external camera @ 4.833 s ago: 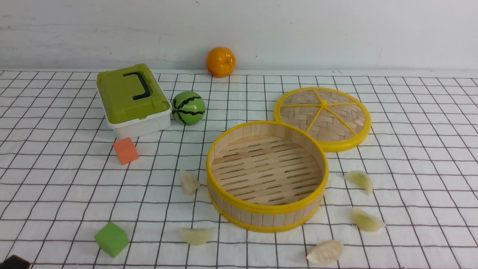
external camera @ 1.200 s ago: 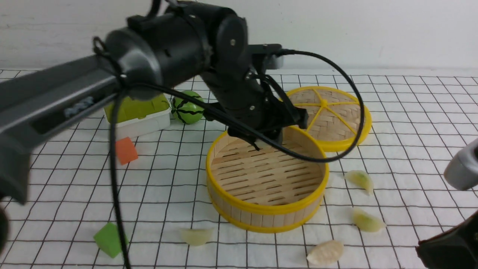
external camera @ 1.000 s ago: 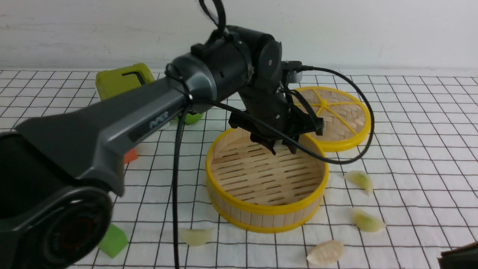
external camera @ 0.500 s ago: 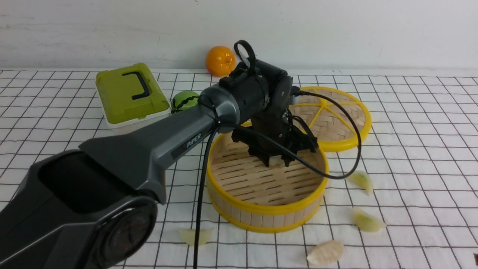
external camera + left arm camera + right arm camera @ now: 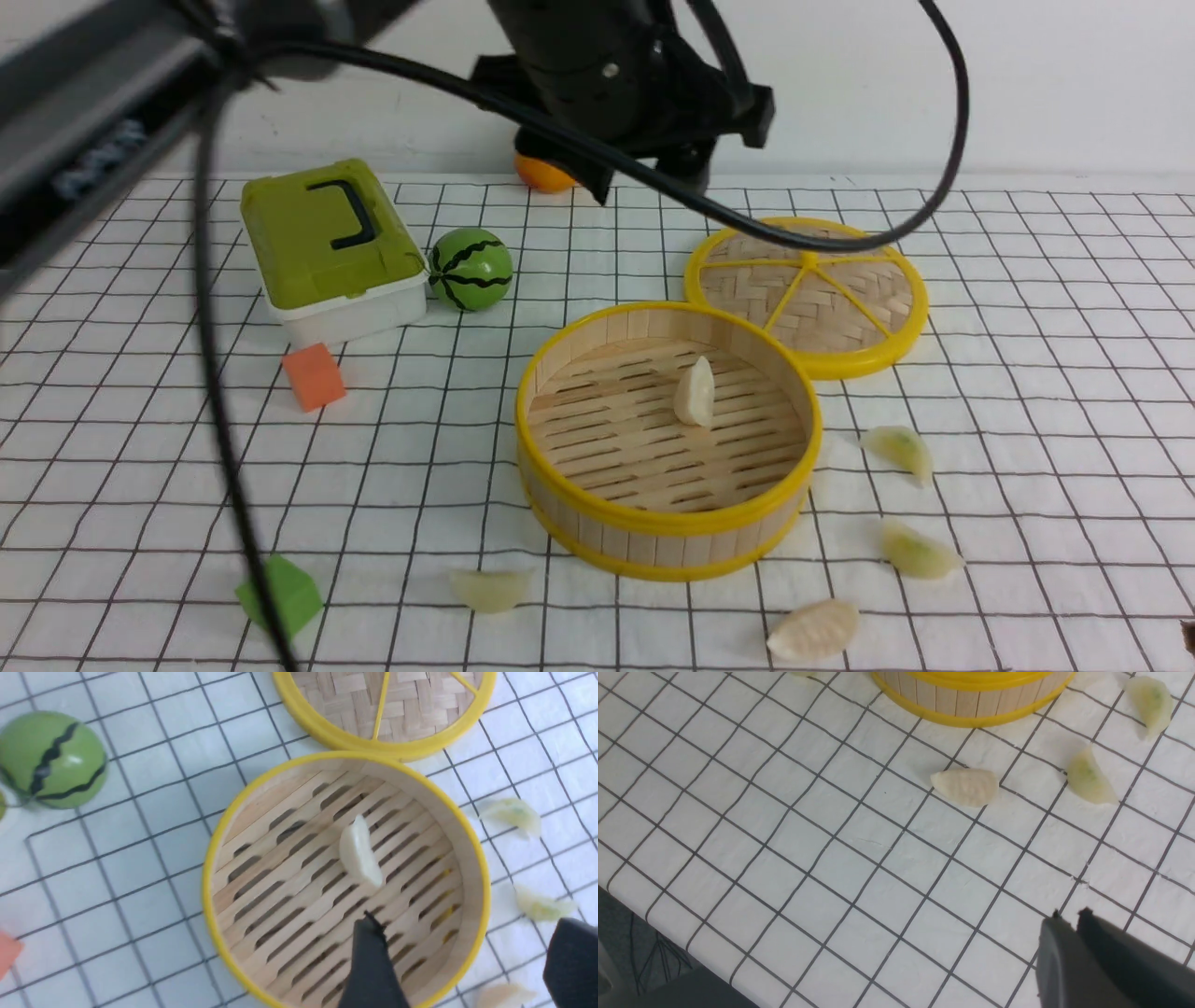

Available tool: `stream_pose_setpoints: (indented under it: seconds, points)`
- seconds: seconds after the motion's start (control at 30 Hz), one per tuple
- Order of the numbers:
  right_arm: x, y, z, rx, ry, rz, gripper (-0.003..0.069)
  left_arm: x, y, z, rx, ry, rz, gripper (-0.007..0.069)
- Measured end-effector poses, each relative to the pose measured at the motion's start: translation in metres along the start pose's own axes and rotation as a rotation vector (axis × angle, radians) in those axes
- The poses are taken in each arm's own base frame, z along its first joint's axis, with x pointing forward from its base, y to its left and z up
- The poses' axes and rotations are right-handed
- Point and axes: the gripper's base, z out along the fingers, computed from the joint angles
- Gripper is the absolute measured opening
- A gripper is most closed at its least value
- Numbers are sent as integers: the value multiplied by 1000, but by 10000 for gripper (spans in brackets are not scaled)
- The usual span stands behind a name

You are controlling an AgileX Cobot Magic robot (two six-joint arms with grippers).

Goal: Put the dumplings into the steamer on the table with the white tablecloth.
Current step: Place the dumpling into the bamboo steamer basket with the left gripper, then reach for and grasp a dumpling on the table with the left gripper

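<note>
The steamer (image 5: pixel 653 546) stands on the white tablecloth (image 5: pixel 140 448) that covers the table, with one pale dumpling (image 5: pixel 695 392) on edge on its slats. Several more dumplings lie on the cloth around it: one in front left (image 5: pixel 491 589), one in front (image 5: pixel 814 630), two on the right (image 5: pixel 917 551) (image 5: pixel 901 448). My left gripper (image 5: pixel 649 182) hangs high above the steamer's far side, open and empty. The left wrist view looks down on the steamer (image 5: pixel 205 882), the dumpling (image 5: pixel 359 858) and the spread gripper (image 5: pixel 465 919). My right gripper (image 5: pixel 1070 914) is shut and empty over bare cloth, near a dumpling (image 5: pixel 966 786).
The woven lid (image 5: pixel 808 294) lies behind the steamer on the right. A green-lidded box (image 5: pixel 327 243), a watermelon ball (image 5: pixel 471 269), an orange (image 5: pixel 541 175), an orange cube (image 5: pixel 315 376) and a green cube (image 5: pixel 289 593) occupy the left. The table's near edge (image 5: pixel 654 914) shows.
My left gripper opened, left the dumpling on the steamer's floor and rose well above it. The right arm is still almost wholly out of the front view.
</note>
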Motion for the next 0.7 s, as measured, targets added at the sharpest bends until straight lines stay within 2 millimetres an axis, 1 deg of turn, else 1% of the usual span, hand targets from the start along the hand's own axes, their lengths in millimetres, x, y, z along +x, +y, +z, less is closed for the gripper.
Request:
stream_pose_setpoints:
  seconds: [0.07, 0.1, 0.17, 0.2, 0.23, 0.3, 0.37, 0.4, 0.43, 0.47, 0.5, 0.53, 0.57, 0.6, 0.7]
  points:
    - [0, 0, 0, -1, 0, 0, 50, 22, 12, -16, -36, 42, 18, 444]
    - [0, 0, 0, -3, -1, 2, 51, 36, 18, -20, -51, 75, 26, 438]
    - [0, 1, 0, -6, -2, 4, 54, 60, 29, -23, -74, 139, 38, 428]
    - [0, 1, 0, -8, -3, 5, 55, 77, 36, -22, -85, 184, 51, 424]
    - [-1, 1, 0, -12, -7, 7, 56, 100, 43, -20, -95, 243, 64, 419]
    - [-2, 2, 0, -20, -20, 13, 59, 128, 51, -11, -90, 293, 82, 417]
    - [-3, 2, 0, -22, -31, 16, 59, 147, 53, 2, -71, 320, 107, 417]
    - [-3, 2, 0, -22, -37, 17, 59, 155, 54, 8, -63, 329, 131, 417]
    - [-3, 2, 0, -22, -37, 17, 59, 156, 54, 10, -62, 331, 130, 417]
    - [-4, 2, 0, -20, -47, 17, 61, 169, 54, 25, -39, 343, 196, 417]
    - [-4, 2, 0, -20, -47, 17, 61, 170, 54, 27, -37, 343, 196, 417]
    - [-4, 2, 0, -20, -48, 17, 63, 177, 55, 41, -15, 342, 279, 417]
    - [-4, 2, 0, -20, -48, 17, 64, 177, 55, 41, -13, 342, 289, 417]
    - [-4, 2, 0, -20, -48, 17, 67, 181, 54, 53, 8, 341, 374, 417]
    - [-4, 2, 0, -25, -46, 20, 70, 181, 52, 70, 49, 325, 511, 417]
